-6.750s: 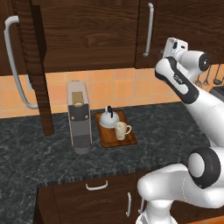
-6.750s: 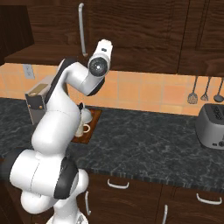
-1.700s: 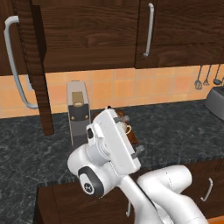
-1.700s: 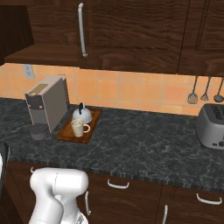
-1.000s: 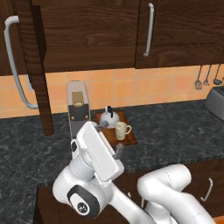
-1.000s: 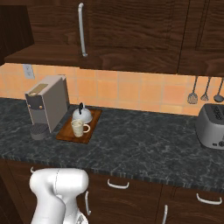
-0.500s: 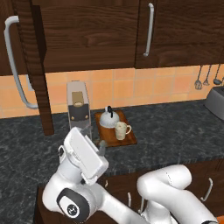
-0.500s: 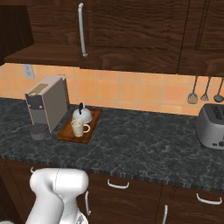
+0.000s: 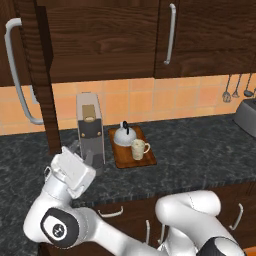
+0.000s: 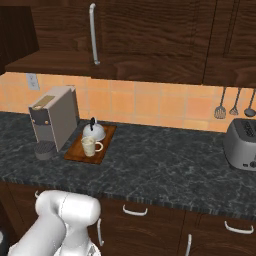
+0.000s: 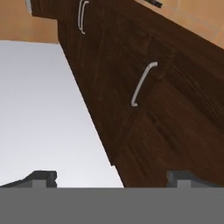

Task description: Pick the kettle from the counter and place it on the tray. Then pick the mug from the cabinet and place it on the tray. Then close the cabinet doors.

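Note:
The kettle [image 9: 122, 135] [image 10: 93, 131] and the cream mug [image 9: 138, 148] [image 10: 90, 146] both stand on the wooden tray [image 9: 146, 161] [image 10: 75, 152] on the dark counter [image 9: 200, 145]. Above, the left cabinet door [image 9: 42, 75] hangs open, edge-on, with its bar handle [image 9: 15, 70] facing left. The right door [image 9: 210, 35] is shut. My gripper [image 9: 77, 156] [image 11: 112, 179] is low at the left, in front of the counter edge, well away from the tray. It is open with nothing between its fingers. In the hand view it faces dark wood fronts with silver handles [image 11: 142, 83].
A tall grey coffee machine [image 9: 90, 132] [image 10: 52, 122] stands just left of the tray. A toaster [image 10: 242, 145] sits at the counter's right end, with utensils [image 10: 235, 105] hanging on the tiled wall. Drawers with silver handles [image 10: 135, 210] run below the counter.
The arm has swung from high on the right down across the front to the low left. Kettle, mug and tray have not moved, and the left door is still open.

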You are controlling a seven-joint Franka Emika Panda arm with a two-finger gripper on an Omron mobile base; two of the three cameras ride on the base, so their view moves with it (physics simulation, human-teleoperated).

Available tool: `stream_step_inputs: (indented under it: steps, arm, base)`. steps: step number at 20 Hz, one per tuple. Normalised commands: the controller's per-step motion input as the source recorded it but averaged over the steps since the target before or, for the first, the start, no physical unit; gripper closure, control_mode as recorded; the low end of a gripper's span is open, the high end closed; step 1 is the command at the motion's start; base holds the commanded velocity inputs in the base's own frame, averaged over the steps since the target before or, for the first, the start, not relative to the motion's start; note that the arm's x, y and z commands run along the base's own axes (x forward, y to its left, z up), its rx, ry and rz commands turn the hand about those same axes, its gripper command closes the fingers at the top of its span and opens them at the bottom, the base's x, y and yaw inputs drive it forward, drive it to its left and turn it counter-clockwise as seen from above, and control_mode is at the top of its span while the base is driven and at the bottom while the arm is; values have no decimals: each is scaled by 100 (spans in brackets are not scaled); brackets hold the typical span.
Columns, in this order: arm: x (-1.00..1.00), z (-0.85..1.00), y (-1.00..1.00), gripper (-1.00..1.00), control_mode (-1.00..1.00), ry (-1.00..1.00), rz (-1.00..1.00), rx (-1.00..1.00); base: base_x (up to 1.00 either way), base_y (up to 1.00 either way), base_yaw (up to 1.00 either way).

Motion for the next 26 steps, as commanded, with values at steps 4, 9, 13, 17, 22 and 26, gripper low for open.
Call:
stream_step_inputs:
  steps: [4,9,13,17,22,26]
  arm:
    - [61,-28,46,-100,-100,20,6,-1]
    - [52,-18,57,-100,-100,23,6,-13]
    - [48,-12,55,-100,-100,24,5,-17]
    - [48,-23,53,-100,-100,22,6,-19]
    - [31,-11,51,-100,-100,15,4,-16]
    - [9,0,48,-100,-100,7,1,-12]
  base:
    - [0,0,0]
    - [0,0,0]
    - [0,0,0]
    - [0,0,0]
    - [0,0,0]
    - [0,0,0]
